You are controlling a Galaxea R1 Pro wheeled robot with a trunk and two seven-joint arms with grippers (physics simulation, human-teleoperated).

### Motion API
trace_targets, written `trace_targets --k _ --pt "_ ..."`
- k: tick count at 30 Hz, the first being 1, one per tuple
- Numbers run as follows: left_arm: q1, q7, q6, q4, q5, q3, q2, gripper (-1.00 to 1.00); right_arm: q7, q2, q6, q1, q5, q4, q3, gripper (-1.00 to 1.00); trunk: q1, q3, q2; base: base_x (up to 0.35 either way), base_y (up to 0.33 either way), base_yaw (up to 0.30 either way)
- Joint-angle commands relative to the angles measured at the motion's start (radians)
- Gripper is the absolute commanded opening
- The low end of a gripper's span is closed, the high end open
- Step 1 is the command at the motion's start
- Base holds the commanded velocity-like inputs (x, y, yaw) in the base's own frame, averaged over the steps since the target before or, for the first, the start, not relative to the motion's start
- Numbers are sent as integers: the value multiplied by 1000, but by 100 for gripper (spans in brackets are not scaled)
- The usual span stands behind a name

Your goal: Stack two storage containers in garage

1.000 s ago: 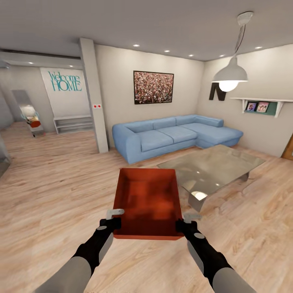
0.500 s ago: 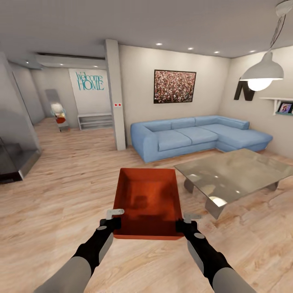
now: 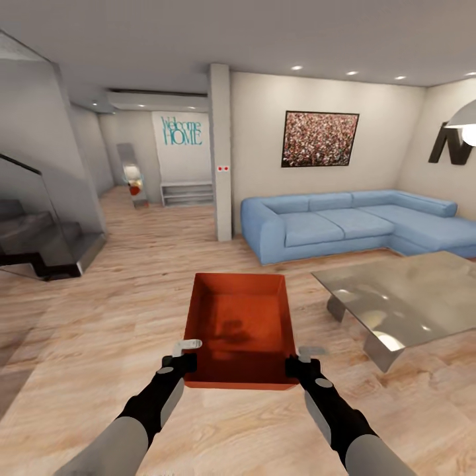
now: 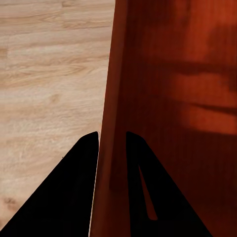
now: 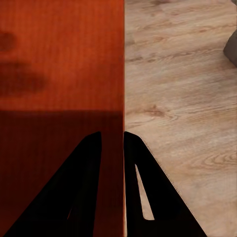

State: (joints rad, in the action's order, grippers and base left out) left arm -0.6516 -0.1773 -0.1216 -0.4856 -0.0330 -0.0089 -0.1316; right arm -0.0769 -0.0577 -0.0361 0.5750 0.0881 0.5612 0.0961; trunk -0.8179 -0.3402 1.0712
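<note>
I see open wood floor (image 3: 119, 317) ahead and to my left, reaching to the far hallway. On my right the glass table (image 3: 403, 297) stands near, behind it the blue sofa (image 3: 344, 221). A pillar (image 3: 221, 152) and staircase (image 3: 39, 244) narrow the passage.

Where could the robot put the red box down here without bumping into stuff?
Bare wood floor lies ahead between the stairs and the blue sofa. The right is crowded: the glass table fills it. Both grippers hold the storage container, left gripper, right gripper.
</note>
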Motion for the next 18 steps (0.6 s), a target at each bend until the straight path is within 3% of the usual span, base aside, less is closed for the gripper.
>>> trace_targets --k 1,18 --pt "0 -90 -7 -2 7 26 0 -100 -12 1 -4 0 -2 5 -9 -100 0 -2 1 0 0 300" --pt "0 -93 -7 -2 6 26 0 -100 -12 1 -4 0 -2 5 -9 -100 0 -8 1 0 0 300"
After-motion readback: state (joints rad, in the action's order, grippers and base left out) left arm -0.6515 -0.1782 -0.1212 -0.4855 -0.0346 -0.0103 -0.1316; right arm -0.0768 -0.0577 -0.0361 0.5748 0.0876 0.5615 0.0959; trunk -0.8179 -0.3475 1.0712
